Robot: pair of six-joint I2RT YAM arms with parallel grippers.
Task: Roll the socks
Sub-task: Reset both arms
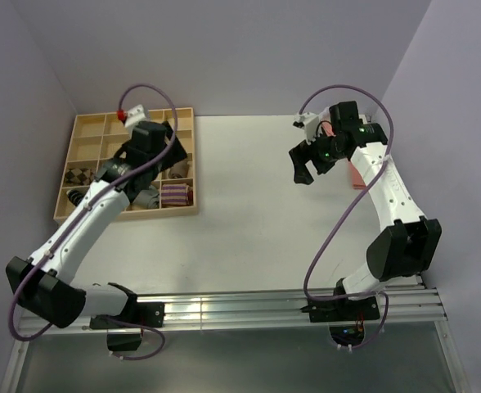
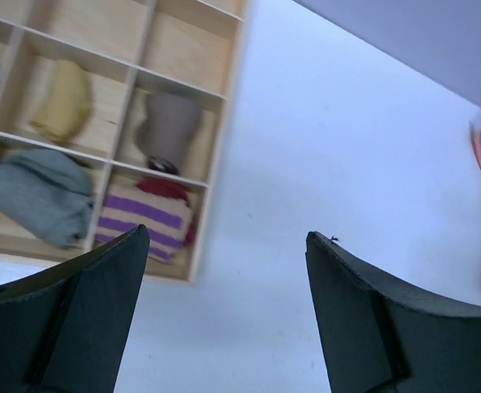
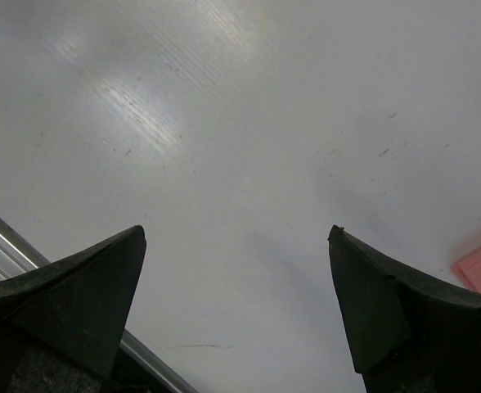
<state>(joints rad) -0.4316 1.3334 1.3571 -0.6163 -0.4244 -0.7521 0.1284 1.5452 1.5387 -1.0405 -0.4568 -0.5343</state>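
**Q:** Where were the socks?

**A:** The socks (image 1: 79, 175), tan with dark diamond checks, lay in a compartment at the left side of the wooden tray (image 1: 183, 211). Neither wrist view showed them.

**Q:** What state were the hands in?

**A:** My left hand (image 2: 224, 237) hung over the tray's right edge, near the purple-striped sock (image 2: 142, 221). Its fingers were spread wide with nothing between them. My right hand (image 3: 236, 233) hovered over the bare surface (image 3: 249, 123), equally wide and empty, well apart from the socks.

**Q:** How would the socks handle?

**A:** I judged them light, soft and limp, with no risk of breakage. The fabric would grip well but sag and unfold. The best hold was probably a pinch from above on an upper fold, clear of the compartment walls. I could not tell whether they lay flat or bundled.

**Q:** Was there any writing?

**A:** None was legible.
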